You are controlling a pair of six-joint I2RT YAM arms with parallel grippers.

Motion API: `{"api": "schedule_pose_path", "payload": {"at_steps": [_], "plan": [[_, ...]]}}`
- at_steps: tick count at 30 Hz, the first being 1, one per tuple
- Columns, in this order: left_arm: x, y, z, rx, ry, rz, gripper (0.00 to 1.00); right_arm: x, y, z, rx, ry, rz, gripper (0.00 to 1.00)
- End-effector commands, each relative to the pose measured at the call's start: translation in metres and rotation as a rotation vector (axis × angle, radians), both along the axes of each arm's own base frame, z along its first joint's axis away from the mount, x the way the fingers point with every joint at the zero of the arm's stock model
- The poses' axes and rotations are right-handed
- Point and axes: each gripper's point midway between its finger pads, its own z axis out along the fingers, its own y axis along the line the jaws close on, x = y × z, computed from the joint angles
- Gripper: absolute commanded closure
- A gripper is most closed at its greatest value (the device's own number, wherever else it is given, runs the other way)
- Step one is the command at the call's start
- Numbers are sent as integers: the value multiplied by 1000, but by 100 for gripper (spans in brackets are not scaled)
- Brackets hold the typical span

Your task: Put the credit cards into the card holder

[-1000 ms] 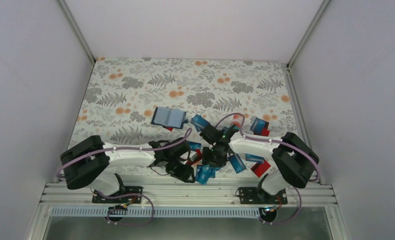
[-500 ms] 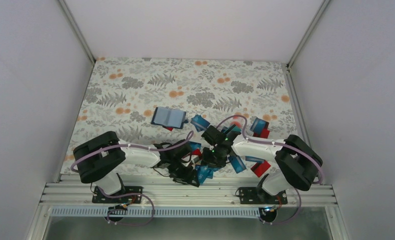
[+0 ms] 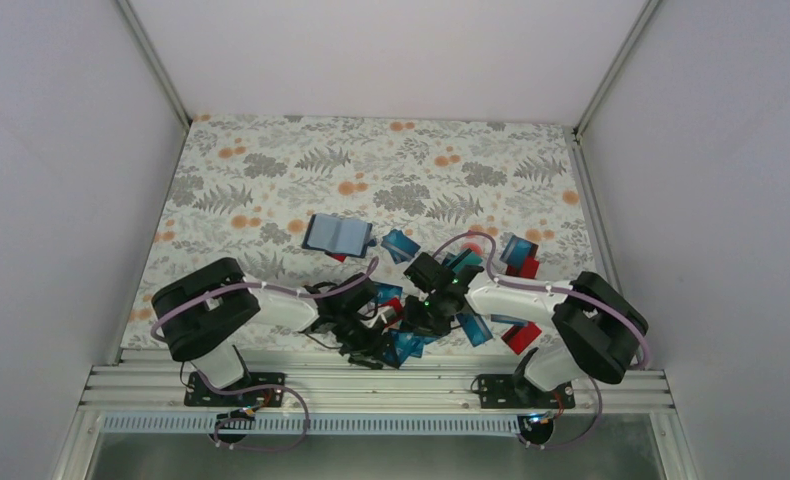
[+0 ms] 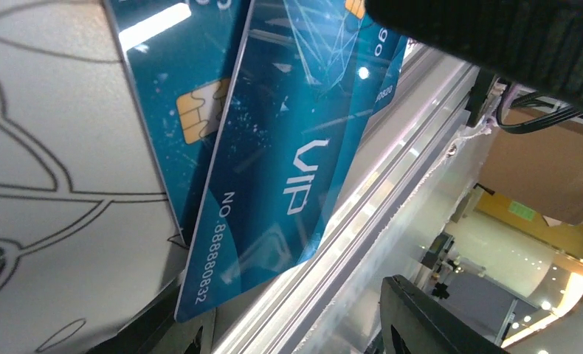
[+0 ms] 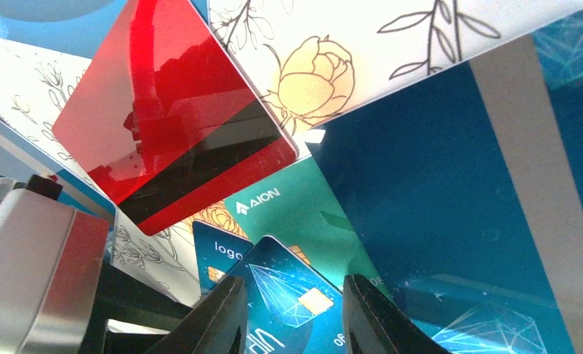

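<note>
Left gripper (image 3: pixel 376 345) spread beside blue credit cards (image 4: pixel 274 169); right gripper (image 5: pixel 292 304) part-spread above them.

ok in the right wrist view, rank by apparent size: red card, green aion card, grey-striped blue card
1. grey-striped blue card, cropped by the frame
2. red card
3. green AION card, partly covered, so only its visible part counts

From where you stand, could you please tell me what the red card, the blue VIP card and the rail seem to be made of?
The red card is probably glossy plastic: its face mirrors dark shapes.
The blue VIP card is likely glossy printed plastic: thin, flat, with bright glare spots.
The rail looks like bare aluminium: pale grey, grooved lengthwise, softly shiny.
</note>
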Motion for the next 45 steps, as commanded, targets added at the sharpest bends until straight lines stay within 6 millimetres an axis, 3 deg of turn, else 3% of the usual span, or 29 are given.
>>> {"api": "schedule_pose_path", "payload": {"at_steps": [1, 15, 19, 25, 30, 33, 38, 41, 45], "plan": [[10, -18, 1, -87, -51, 11, 44, -26, -37, -34, -170, 72, 4, 67], [40, -25, 30, -141, -137, 102, 52, -30, -34, -36, -170, 79, 18, 68], [40, -18, 20, -93, -120, 112, 65, -28, -33, -36, -167, 76, 18, 67], [44, -11, 8, 12, -136, 113, 95, -28, -33, -35, -170, 73, 14, 67], [47, -6, 6, 65, -149, 112, 98, -19, -32, -26, -171, 29, -3, 66], [53, -3, 13, 96, -190, 125, 98, 0, -23, -7, -149, -53, 1, 63], [89, 4, 72, 97, -407, 220, 98, 43, -14, 42, -117, -210, 20, 51], [114, 15, 107, 91, -509, 303, 98, 69, -6, 86, 14, -301, -25, 39], [151, 31, 156, -18, -553, 461, 98, 98, 4, 150, 270, -404, -104, 30]]}}
